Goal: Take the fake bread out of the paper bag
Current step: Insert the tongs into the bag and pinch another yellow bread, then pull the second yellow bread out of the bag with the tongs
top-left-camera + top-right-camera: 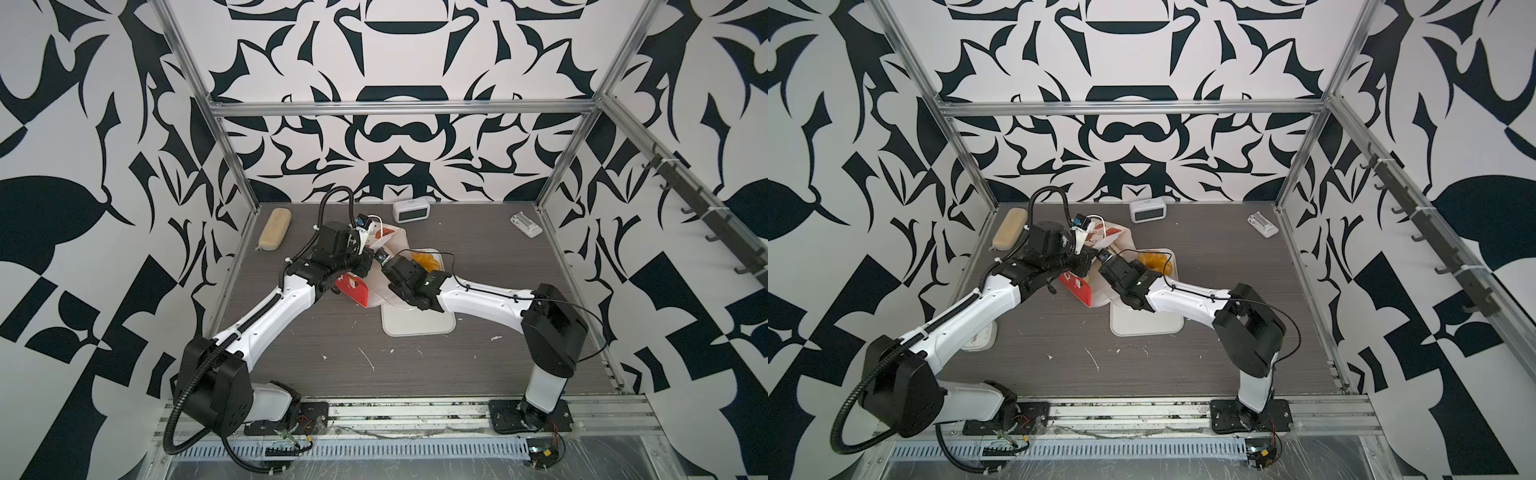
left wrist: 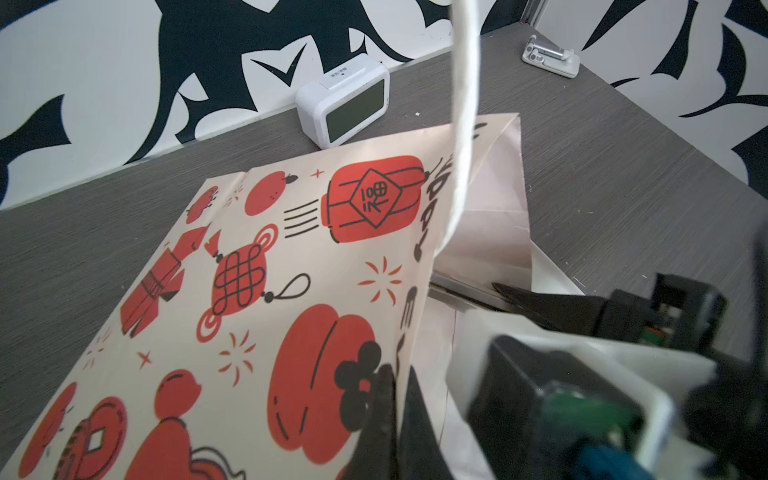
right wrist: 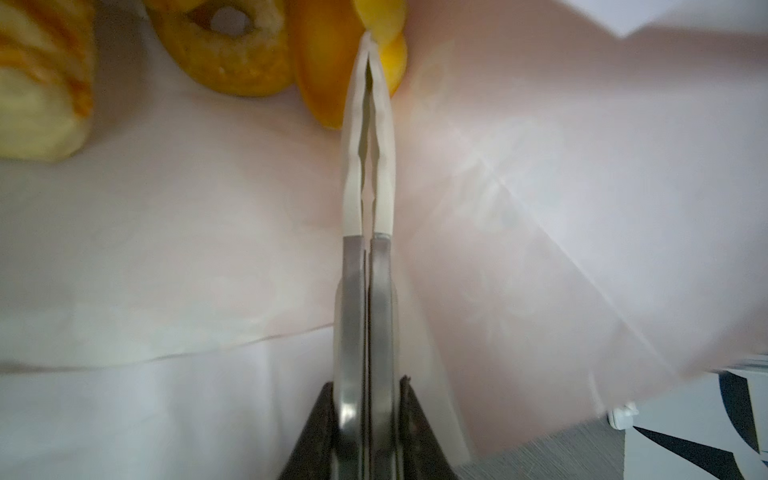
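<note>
With my left claw (image 2: 397, 384) clenched on the paper bag (image 2: 257, 291) rim and my right claw (image 3: 368, 401) squeezing tongs (image 3: 368, 291) onto one fake bread (image 3: 384, 45) piece inside, I judge the job barely begun: one golden piece (image 1: 424, 259) lies on the white tray (image 1: 415, 326) right of the bag, and several remain bagged.

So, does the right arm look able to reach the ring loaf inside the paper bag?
Probably yes: its tongs are deep inside the paper bag, tips near the uncovered ring loaf. But they pinch another pastry, to be released first.
</note>
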Available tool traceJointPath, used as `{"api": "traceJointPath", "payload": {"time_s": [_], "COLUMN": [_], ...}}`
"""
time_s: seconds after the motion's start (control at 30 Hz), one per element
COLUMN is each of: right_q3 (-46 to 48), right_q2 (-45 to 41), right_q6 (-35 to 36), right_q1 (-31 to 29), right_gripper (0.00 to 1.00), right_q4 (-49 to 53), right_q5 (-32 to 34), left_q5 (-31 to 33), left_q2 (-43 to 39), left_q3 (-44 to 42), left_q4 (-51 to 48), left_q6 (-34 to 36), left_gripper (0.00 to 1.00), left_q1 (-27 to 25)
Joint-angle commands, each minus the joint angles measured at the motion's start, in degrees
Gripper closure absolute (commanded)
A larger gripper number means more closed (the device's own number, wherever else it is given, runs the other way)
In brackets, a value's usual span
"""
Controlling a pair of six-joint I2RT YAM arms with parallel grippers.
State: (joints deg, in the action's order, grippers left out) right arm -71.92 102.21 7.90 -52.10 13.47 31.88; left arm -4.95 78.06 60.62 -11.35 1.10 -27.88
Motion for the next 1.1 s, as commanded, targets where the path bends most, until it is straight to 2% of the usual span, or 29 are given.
{"api": "traceJointPath", "payload": {"time_s": [0.0,0.2,0.57,0.8,1.07], "right_q3": [1.65,5.97,12.26,18.14,23.62], "right_q2": [-5.47,-11.38,-21.59,-29.78,-39.64], "right_q6": [-1.87,-2.31,-4.42,-4.83,-6.8], "right_q1": [-0.17,-0.52,-0.73,-0.73,-0.73], "right_gripper": [0.86,0.86,0.88,0.88,0.88], "right_q4": [-0.34,0.39,2.63,-0.73,2.51], "right_q5": [-2.04,-4.86,-6.17,-5.96,-2.65], "left_q5": [2.49,4.52,6.3,7.72,8.73], "left_q2": [-1.15,0.23,2.39,4.19,5.56], "left_q3": [-0.3,0.59,1.33,2.31,3.31], "left_q4": [3.58,4.65,5.2,4.15,4.41], "left_q6": [-1.65,-2.76,-3.91,-4.42,-5.34], "left_gripper": [1.0,1.0,1.0,1.0,1.0], "left_q1": [-0.07,-0.07,-0.07,-0.07,-0.07]}}
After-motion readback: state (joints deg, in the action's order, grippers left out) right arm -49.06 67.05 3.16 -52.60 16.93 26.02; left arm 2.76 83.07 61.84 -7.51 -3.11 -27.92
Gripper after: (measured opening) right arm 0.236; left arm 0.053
